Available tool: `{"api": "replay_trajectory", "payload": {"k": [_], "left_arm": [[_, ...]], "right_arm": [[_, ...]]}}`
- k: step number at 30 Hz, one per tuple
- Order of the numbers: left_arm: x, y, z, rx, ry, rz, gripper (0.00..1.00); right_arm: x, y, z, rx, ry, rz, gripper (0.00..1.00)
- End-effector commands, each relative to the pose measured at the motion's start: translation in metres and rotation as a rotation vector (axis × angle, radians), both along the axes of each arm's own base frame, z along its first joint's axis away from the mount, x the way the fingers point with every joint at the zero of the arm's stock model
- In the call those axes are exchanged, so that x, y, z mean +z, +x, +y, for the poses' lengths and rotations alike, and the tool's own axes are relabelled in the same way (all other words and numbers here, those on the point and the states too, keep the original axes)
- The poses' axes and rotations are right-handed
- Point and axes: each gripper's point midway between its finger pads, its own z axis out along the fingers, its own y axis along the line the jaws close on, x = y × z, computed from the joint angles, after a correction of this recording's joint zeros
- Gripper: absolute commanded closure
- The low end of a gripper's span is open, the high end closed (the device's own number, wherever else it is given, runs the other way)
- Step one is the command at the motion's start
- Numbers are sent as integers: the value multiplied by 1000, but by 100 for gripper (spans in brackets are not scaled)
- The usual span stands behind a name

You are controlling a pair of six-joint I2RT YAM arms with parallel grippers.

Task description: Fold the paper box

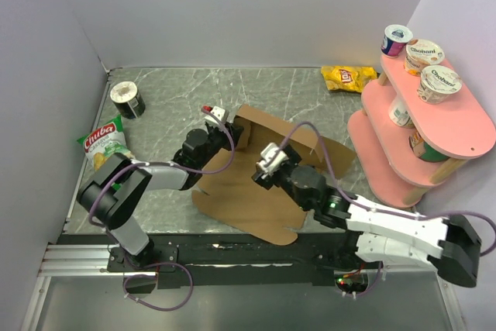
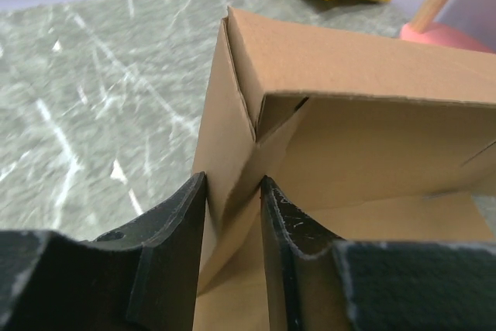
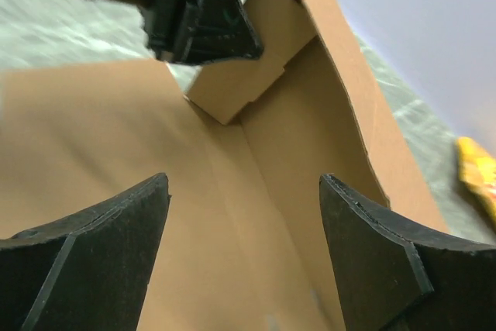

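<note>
One raised corner of the paper box [image 1: 248, 195], mid-surface [image 1: 167, 102], sits clamped in the left end effector [image 2: 232, 191]; the right end effector [image 3: 242, 184] hangs released above the sheet. Best hold the clamp firm; press along the crease.

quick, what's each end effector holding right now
left end effector: closed on a raised flap of the paper box
right end effector: open, holding nothing
</note>
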Motion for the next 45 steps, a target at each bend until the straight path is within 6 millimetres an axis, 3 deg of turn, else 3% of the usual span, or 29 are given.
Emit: {"api": "replay_trajectory", "payload": {"k": [1, 5, 7, 8, 9, 11, 12, 14, 17, 18, 19, 22, 24, 30, 40, 45], "left_arm": [[-4, -3, 16, 62, 50, 54, 99], [-9, -8, 23, 70, 72, 59, 99], [-10, -9, 22, 68, 70, 66, 99], [-10, -9, 23, 72, 70, 68, 99], [-12, -8, 25, 90, 68, 77, 99], [-14, -6, 30, 118, 64, 86, 99], [-14, -5, 34, 148, 50, 91, 99], [-16, -6, 39, 168, 32, 94, 99], [-20, -7, 40, 180, 17, 108, 99], [-21, -7, 40, 180, 15, 110, 99], [-24, -8, 41, 183, 13, 116, 99], [-25, -11, 42, 187, -14, 125, 99], [-23, -13, 42, 181, -26, 120, 99], [-23, -15, 45, 188, -11, 114, 99], [-19, -11, 45, 215, 29, 104, 99], [-15, -12, 42, 211, 33, 96, 99]], "right_arm": [[48, -23, 7, 78, 259, 63, 16], [86, -25, 5, 69, 394, 45, 14], [106, -19, 3, 36, 427, 34, 11], [103, -13, 8, 14, 401, 47, 8], [120, -6, 0, -64, 421, 65, 7], [117, 9, -3, -177, 412, 145, 4], [127, 8, -5, -221, 474, 218, 5], [127, 11, -1, -262, 535, 279, 6], [127, 1, 25, -188, 729, 398, 10], [110, -3, 35, -175, 786, 475, 11], [112, -2, 44, -155, 861, 490, 11], [81, 4, 57, -197, 974, 601, 11], [73, 12, 58, -246, 1070, 632, 11], [69, 42, 35, -434, 1298, 607, 17], [39, 67, 18, -607, 1465, 558, 21], [40, 81, 14, -627, 1520, 517, 21]]}}
